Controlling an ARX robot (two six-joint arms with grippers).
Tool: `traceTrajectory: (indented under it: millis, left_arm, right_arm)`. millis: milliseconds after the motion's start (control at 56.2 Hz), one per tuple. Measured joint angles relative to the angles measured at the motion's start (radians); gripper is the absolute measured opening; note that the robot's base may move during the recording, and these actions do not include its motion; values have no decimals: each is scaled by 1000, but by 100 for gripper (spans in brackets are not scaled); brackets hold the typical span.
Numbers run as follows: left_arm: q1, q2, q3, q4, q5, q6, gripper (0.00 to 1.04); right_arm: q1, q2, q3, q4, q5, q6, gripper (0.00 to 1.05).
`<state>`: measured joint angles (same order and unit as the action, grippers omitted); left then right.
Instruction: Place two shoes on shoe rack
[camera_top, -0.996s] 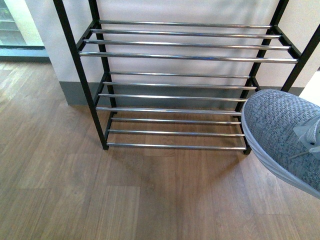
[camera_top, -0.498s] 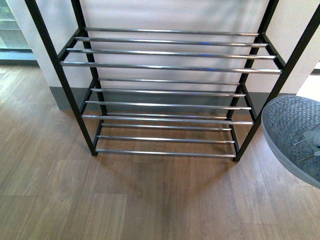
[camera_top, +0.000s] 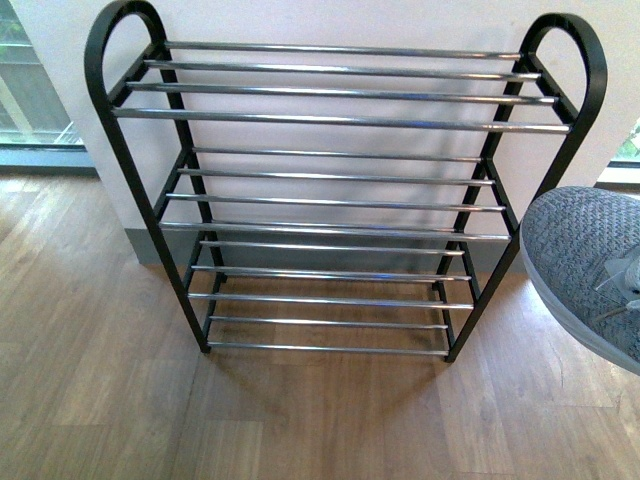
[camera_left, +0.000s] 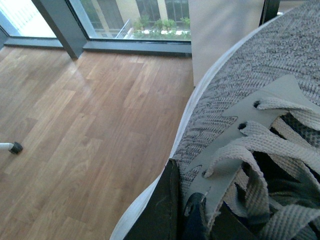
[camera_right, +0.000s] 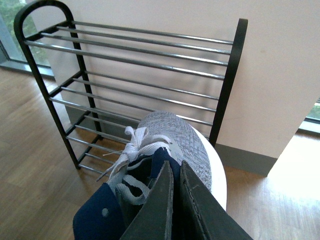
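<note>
The shoe rack (camera_top: 340, 118) stands against the wall in the front view, four tiers of chrome bars in a black frame, all bare. One grey knit sneaker (camera_top: 585, 270) hangs in the air at the right edge, level with the rack's lower tiers and right of its end. Neither gripper shows in that view. In the right wrist view my right gripper (camera_right: 176, 170) is shut on the collar of this sneaker (camera_right: 185, 137), toe towards the rack (camera_right: 150, 62). In the left wrist view my left gripper (camera_left: 192, 210) is shut on the side of the other grey sneaker (camera_left: 240, 100), above the floor.
Wood plank floor (camera_top: 110, 400) spreads before the rack. A white wall (camera_top: 340, 20) with a grey skirting runs behind it. Floor-to-ceiling windows (camera_left: 135, 20) lie to the left. A thin white leg with a black foot (camera_left: 12, 147) rests on the floor in the left wrist view.
The front view has drawn back and tilted up, so the rack's loop ends now show. The sneaker at the right edge has stayed at about the same spot in the picture.
</note>
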<state>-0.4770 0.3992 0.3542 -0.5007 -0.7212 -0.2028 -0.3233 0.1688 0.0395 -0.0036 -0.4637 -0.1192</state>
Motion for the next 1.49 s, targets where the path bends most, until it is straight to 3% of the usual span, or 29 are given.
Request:
traceTrajectory:
  millis: [1423, 1495]
  left_arm:
    - [0, 0, 0, 0, 2, 0, 2]
    - [0, 0, 0, 0, 2, 0, 2]
  right_arm:
    - [0, 0, 0, 0, -1, 0, 1]
    - [-29, 15, 0, 2, -143, 25, 1]
